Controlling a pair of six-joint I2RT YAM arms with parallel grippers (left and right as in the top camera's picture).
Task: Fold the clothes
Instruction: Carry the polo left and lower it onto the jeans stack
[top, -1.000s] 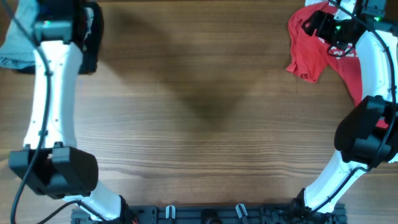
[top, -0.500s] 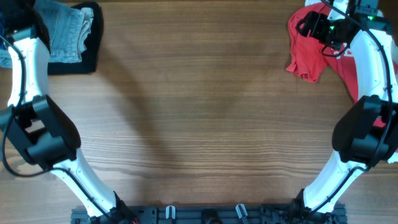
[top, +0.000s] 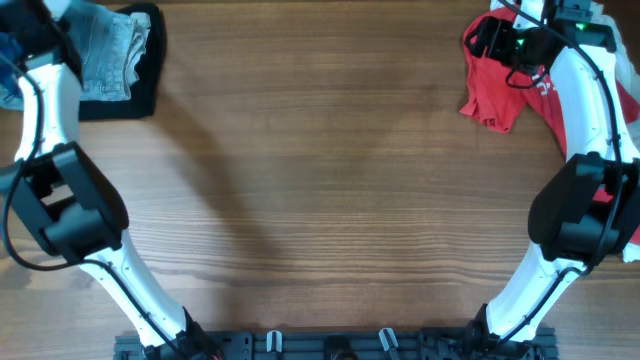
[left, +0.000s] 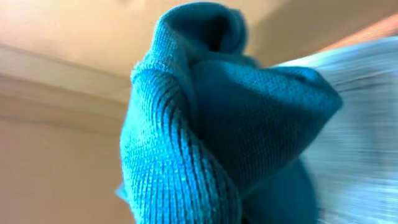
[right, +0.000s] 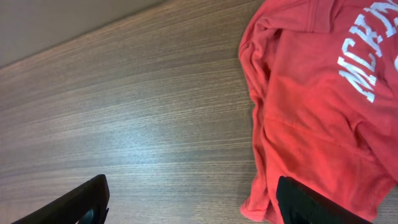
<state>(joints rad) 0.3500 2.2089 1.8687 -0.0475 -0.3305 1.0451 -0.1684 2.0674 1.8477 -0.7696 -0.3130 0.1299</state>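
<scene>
- Left claw hidden, pressed together, pinching bunched blue shirt (left: 186, 124) at far-left desk (top: 320, 180) corner.
- Right claw (right: 191, 190) spread, empty, over desk just beside red T-shirt (right: 323, 106), far-right corner.
- Jeans (top: 105, 50) lie on black garment (top: 148, 60), far-left corner.

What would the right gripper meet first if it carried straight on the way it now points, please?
Probably the bare wooden table, just beside the red T-shirt; the open right gripper straddles wood, though one finger might catch the shirt's edge. Depth is unclear.
</scene>
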